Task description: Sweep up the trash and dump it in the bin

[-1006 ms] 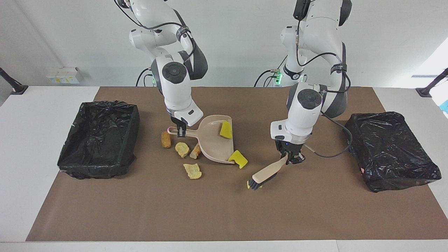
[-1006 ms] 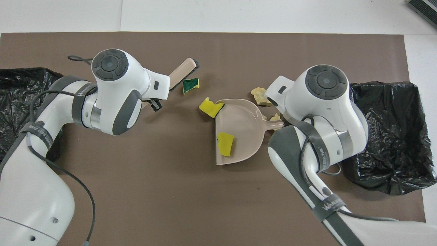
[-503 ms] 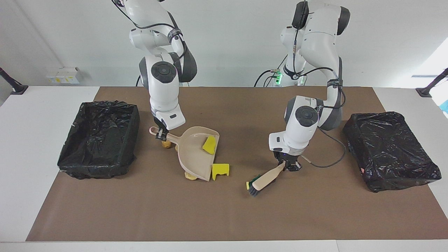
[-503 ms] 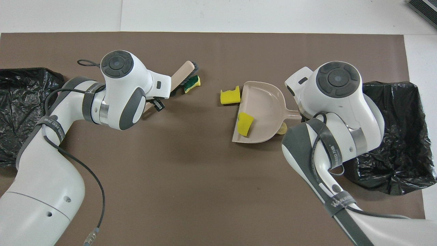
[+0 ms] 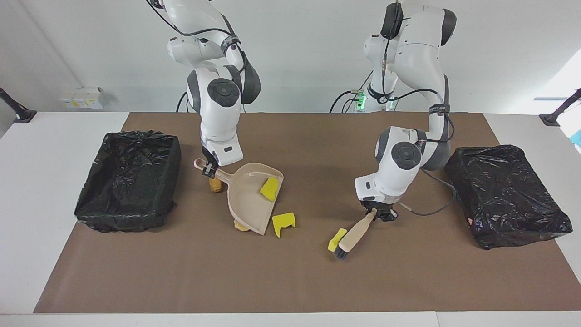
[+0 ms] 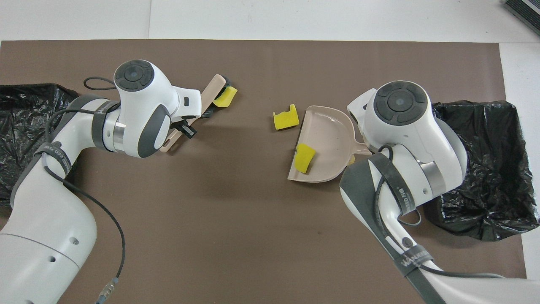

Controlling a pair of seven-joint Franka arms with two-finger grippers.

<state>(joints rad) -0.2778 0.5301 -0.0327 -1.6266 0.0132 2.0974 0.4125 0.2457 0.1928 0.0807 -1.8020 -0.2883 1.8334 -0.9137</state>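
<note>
My right gripper is shut on the handle of the beige dustpan, and my own wrist hides it from overhead. One yellow sponge bit lies in the pan. A second sponge bit lies just outside the pan's lip. A tan lump sits under the handle, and another lump peeks from under the pan. My left gripper is shut on the handle of the beige brush. Its black bristles rest on the mat, touching a third sponge bit.
Two bins lined with black bags stand on the brown mat, one at the right arm's end beside the dustpan, the other at the left arm's end. A black cable trails from the left wrist across the mat.
The right gripper swung the dustpan toward its own end, covering most of the tan lumps. The left gripper lowered the brush and turned it; the sponge bit beside it shows yellow.
</note>
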